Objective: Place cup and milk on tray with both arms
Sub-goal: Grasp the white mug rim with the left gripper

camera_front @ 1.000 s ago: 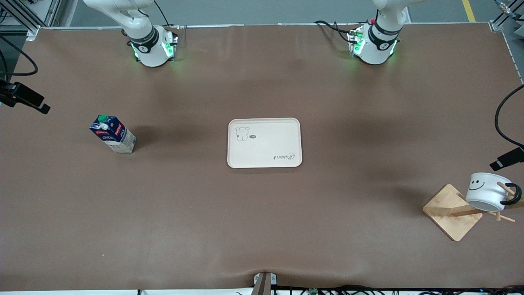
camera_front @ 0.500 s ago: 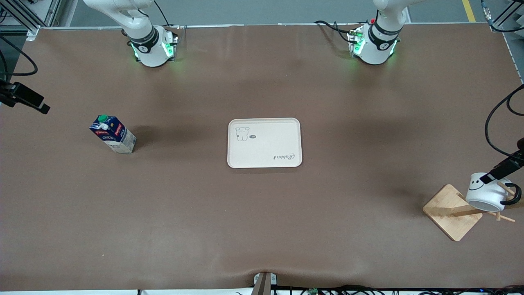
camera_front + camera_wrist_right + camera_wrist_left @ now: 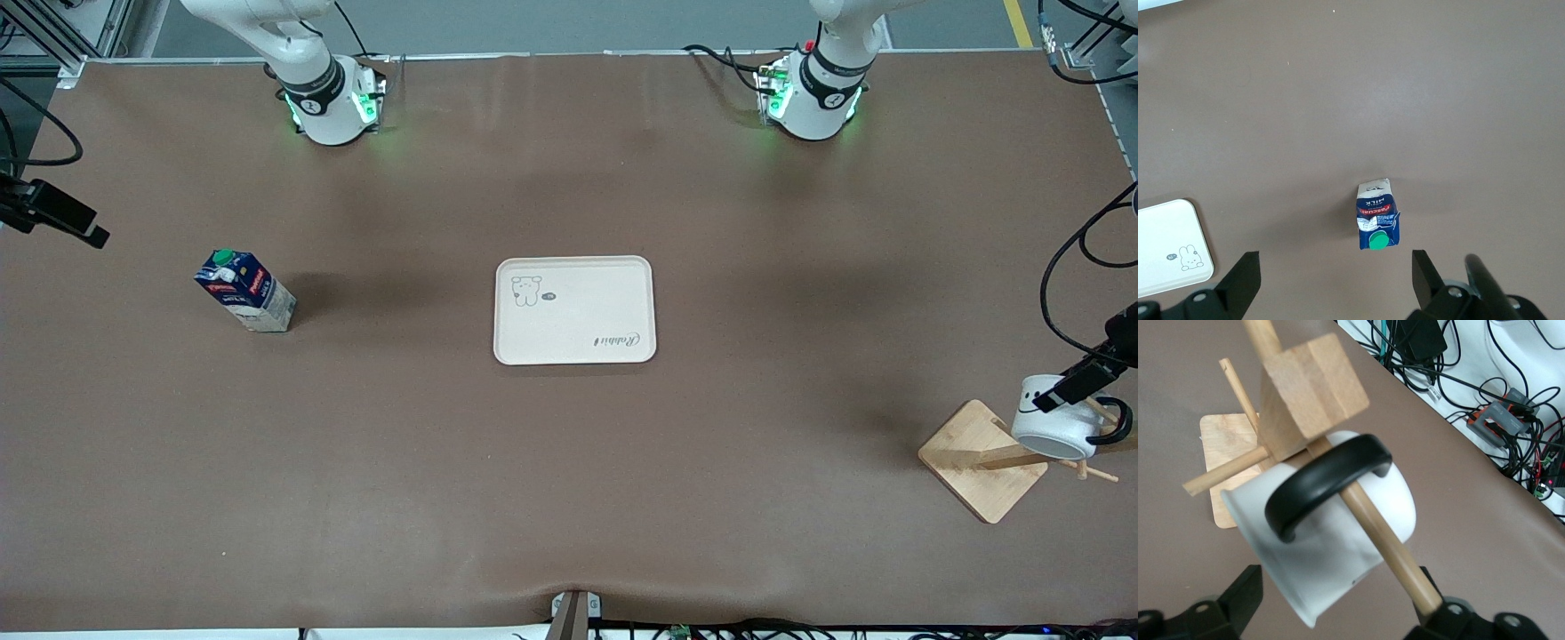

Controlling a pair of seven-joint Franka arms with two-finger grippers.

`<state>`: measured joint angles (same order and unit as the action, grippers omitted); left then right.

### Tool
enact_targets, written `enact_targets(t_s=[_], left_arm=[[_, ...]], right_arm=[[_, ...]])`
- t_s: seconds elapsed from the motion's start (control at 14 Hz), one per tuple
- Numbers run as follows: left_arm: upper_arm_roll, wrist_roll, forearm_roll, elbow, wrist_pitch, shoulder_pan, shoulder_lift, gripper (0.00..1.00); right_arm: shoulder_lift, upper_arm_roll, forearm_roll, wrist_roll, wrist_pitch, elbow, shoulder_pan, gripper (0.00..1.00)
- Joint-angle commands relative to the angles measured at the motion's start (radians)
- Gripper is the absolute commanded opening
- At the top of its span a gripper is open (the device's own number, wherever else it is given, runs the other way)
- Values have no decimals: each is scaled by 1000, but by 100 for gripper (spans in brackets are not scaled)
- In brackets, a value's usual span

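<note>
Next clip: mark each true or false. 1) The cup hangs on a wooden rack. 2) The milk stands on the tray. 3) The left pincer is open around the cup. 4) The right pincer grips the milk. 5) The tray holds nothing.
1) True: the cup hangs by its handle on a peg of the wooden rack.
2) False: the milk stands on the table, toward the right arm's end; the tray lies mid-table.
3) True: the left pincer is open, a finger on either side of the cup.
4) False: the right pincer is open, high above the milk.
5) True.

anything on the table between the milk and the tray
Nothing: in the front view only bare brown table lies between the milk and the tray.
</note>
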<state>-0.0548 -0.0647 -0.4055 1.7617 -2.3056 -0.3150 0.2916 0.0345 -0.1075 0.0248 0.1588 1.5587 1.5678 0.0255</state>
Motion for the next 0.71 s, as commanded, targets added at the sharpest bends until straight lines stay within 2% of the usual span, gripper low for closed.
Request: enact_targets(t_s=[0.0, 0.14, 0.64], left_arm=[[-5, 11, -16, -15, -12, 2, 11, 78], [-7, 12, -15, -13, -11, 5, 15, 61], [-23, 5, -3, -11, 12, 8, 8, 23]], right_arm=[[-4, 2, -5, -2, 0, -5, -4, 100], [-4, 2, -5, -1, 1, -5, -1, 100], [-11, 2, -6, -2, 0, -5, -1, 100]])
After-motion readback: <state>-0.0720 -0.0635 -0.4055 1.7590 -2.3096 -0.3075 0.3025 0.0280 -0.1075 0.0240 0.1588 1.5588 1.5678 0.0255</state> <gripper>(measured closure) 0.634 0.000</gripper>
